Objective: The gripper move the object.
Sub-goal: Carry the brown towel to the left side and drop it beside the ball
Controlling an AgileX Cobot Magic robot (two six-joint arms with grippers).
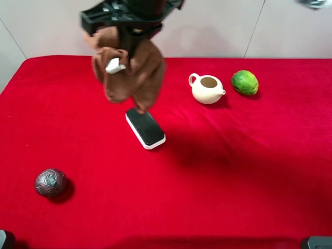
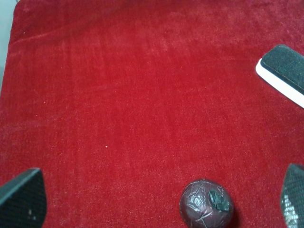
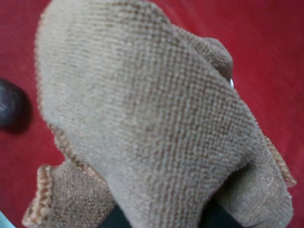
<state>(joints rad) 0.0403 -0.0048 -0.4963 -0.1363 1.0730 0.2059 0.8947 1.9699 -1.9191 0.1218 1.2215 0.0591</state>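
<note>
A brown knitted cloth [image 1: 129,72] with a white tag hangs in the air over the back left of the red table [image 1: 233,171]. My right gripper [image 1: 127,39] is shut on its top, its fingers hidden in the folds. The cloth fills the right wrist view [image 3: 142,118]. Its lower end hangs just above the far end of a black-and-white eraser [image 1: 145,128]. My left gripper [image 2: 159,194] is open and empty, low over the front left, with a dark foil-wrapped ball [image 2: 206,205] between its fingers.
The dark ball [image 1: 50,182] lies at the front left. A cream teapot without a lid [image 1: 207,88] and a green lime [image 1: 245,82] stand at the back right. The eraser [image 2: 285,71] also shows in the left wrist view.
</note>
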